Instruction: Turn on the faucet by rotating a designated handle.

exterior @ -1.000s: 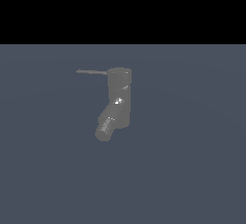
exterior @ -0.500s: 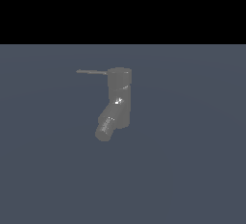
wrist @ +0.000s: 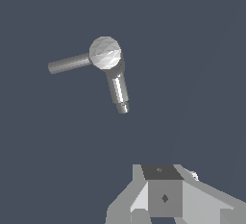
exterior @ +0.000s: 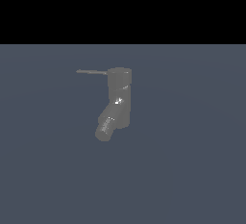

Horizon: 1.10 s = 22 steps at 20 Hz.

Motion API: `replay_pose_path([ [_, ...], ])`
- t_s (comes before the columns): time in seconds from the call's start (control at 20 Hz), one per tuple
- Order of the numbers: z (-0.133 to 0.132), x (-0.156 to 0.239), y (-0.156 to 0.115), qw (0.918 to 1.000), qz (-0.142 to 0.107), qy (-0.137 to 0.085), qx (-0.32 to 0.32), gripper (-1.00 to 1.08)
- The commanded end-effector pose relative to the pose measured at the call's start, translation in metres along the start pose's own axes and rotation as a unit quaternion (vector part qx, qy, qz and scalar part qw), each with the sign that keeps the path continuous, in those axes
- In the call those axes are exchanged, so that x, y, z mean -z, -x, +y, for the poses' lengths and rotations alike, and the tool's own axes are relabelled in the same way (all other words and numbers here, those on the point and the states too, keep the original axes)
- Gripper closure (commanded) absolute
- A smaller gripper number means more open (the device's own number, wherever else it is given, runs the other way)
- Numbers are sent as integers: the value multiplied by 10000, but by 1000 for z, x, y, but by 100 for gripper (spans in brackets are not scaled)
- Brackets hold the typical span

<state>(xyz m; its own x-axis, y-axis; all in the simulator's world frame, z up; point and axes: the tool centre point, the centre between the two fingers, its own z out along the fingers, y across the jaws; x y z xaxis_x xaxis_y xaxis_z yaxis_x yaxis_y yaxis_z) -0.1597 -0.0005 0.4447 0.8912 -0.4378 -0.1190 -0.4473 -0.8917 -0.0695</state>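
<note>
The faucet (exterior: 118,102) is a small dark grey upright cylinder standing on the flat grey floor, with a short thick spout (exterior: 106,127) angled down toward the exterior view's left. The handle (exterior: 92,72) is a thin straight rod sticking out from the cap toward the exterior view's left. The wrist view looks down on the round cap (wrist: 104,52), the handle (wrist: 68,64) and the spout (wrist: 118,91). My gripper (wrist: 161,171) shows only as grey blocks at the wrist picture's edge, well apart from the faucet. Its fingers do not show clearly. It is not in the exterior view.
The plain blue-grey floor (exterior: 192,160) stretches all around the faucet. A black band fills the upper part of the exterior view. No other objects show.
</note>
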Motion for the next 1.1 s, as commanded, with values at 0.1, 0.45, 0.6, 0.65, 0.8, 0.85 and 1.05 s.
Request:
replay_pose_path([
  [0.1,-17,-12,-20,9985,-33,-58,-545,108],
  [0.45,-44,-33,-49,9901,-69,-105,-1398,108],
  [0.6,-56,-44,-61,9842,-77,-113,-1765,108],
  [0.65,-60,-47,-65,9819,-78,-114,-1888,108],
  [0.8,-71,-59,-76,9742,-77,-113,-2255,108],
  [0.85,-75,-62,-80,9713,-75,-112,-2377,108],
  [1.05,-90,-79,-95,9581,-57,-102,-2861,108],
])
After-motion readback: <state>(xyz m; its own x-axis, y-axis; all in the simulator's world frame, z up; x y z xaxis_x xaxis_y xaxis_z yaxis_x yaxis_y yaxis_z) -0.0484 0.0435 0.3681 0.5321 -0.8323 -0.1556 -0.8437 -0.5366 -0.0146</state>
